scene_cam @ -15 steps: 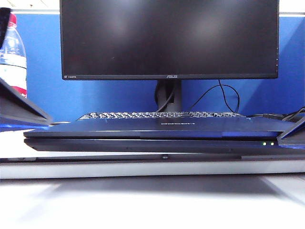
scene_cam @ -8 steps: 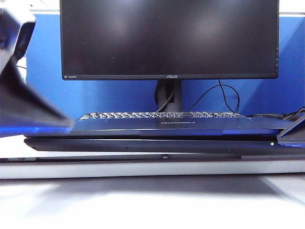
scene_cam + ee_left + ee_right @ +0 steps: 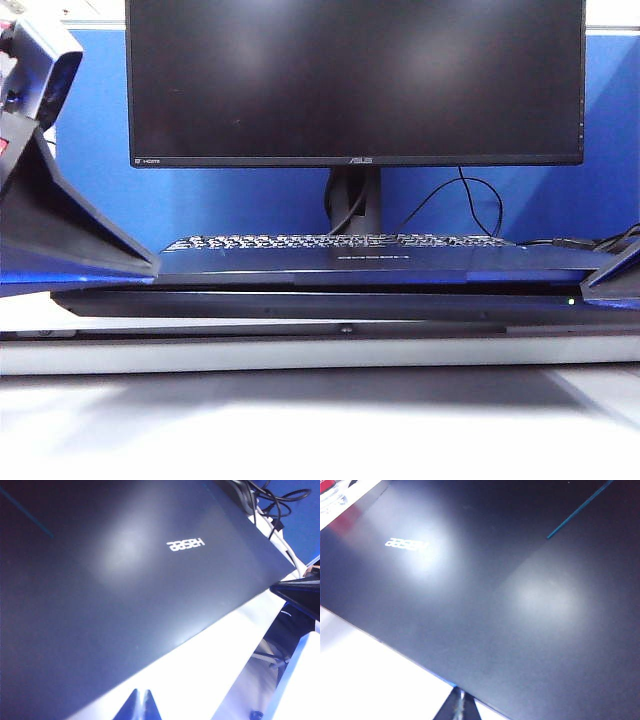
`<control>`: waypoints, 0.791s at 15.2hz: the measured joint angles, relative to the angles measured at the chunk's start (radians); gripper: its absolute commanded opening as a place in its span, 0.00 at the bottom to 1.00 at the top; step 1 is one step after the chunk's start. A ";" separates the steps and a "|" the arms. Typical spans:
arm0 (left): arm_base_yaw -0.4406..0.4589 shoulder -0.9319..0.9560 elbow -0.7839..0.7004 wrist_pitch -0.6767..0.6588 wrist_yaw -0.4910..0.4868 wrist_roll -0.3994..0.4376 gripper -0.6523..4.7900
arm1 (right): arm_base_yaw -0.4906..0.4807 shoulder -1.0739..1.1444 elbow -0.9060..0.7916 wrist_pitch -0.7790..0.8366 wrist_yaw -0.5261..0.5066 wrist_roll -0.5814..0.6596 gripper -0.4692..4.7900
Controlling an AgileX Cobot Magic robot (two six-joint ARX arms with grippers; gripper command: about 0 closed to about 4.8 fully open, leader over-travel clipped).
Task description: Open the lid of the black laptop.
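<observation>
Black lid (image 3: 340, 265) barely raised, left claw (image 3: 140, 700), right claw (image 3: 457, 703) at edge

The exterior camera sits low, almost level with the desk (image 3: 320, 420), looking straight across at the front edge of the black laptop (image 3: 320, 303), with the ASUS monitor (image 3: 355, 80) filling the background. The left claw (image 3: 150, 268) comes in at that view's left edge, the right claw (image 3: 590, 285) at its right. The left wrist camera hangs close above the lid (image 3: 125, 590), looking down its claw (image 3: 140, 707) at the mirrored white logo (image 3: 186, 544). The right wrist camera looks down just as close from the other side, claw (image 3: 456, 707) at the lid's (image 3: 510, 605) front edge. All three views share the lid.
</observation>
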 measured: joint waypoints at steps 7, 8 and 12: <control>0.000 0.005 0.055 -0.128 0.037 -0.001 0.16 | 0.000 0.000 0.000 0.003 0.000 0.000 0.08; 0.000 0.005 0.055 -0.148 0.042 -0.001 0.16 | 0.000 0.000 0.000 0.003 0.000 0.000 0.08; 0.000 0.005 0.055 -0.149 0.012 -0.028 0.16 | 0.000 0.000 0.000 0.007 0.000 0.000 0.08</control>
